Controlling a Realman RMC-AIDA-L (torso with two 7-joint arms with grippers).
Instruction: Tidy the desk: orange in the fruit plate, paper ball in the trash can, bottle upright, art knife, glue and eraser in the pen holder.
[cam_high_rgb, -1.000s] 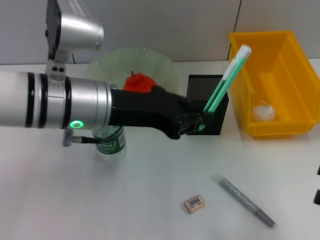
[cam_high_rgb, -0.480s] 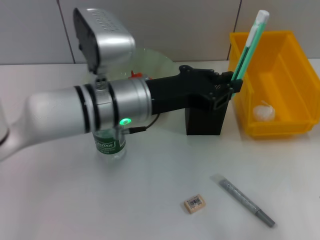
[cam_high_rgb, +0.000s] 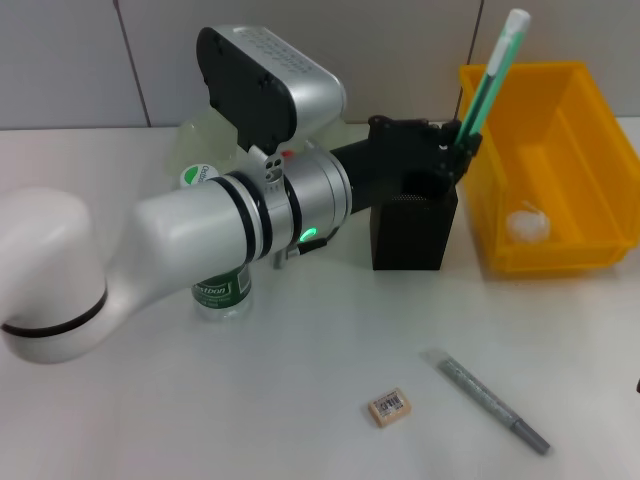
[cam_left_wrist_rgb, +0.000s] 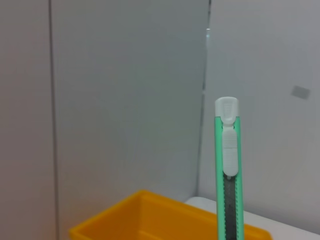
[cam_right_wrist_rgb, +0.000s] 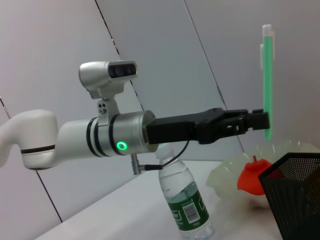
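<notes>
Nearest the robot, well below and short of the working gripper, a small tan rectangular eraser (cam_high_rgb: 389, 408) and a slim grey pen-shaped glue stick (cam_high_rgb: 488, 398) lie flat on the white desk (cam_high_rgb: 300, 400), both apparently waiting their turn for the holder. Further in, under the left forearm, a clear plastic bottle with a green label (cam_right_wrist_rgb: 186, 200) already stands upright, so that part looks done.

The left gripper (cam_high_rgb: 452, 150) is closed on the lower end of the green-and-white plastic art knife (cam_high_rgb: 490, 75), holding it nearly upright with its white tail up. That pose likely suits a straight drop, since the black mesh pen holder (cam_high_rgb: 415, 232) sits directly beneath the gripper with its mouth open upward. The knife is not yet inside.

Just beyond and to the gripper's right, the yellow plastic bin (cam_high_rgb: 545, 180), serving as the trash can, holds a crumpled white paper ball (cam_high_rgb: 527, 222). Behind the arm, the orange (cam_right_wrist_rgb: 252, 177) rests in the pale translucent fruit plate (cam_right_wrist_rgb: 235, 172).

The right gripper is out of view, apparently parked.
</notes>
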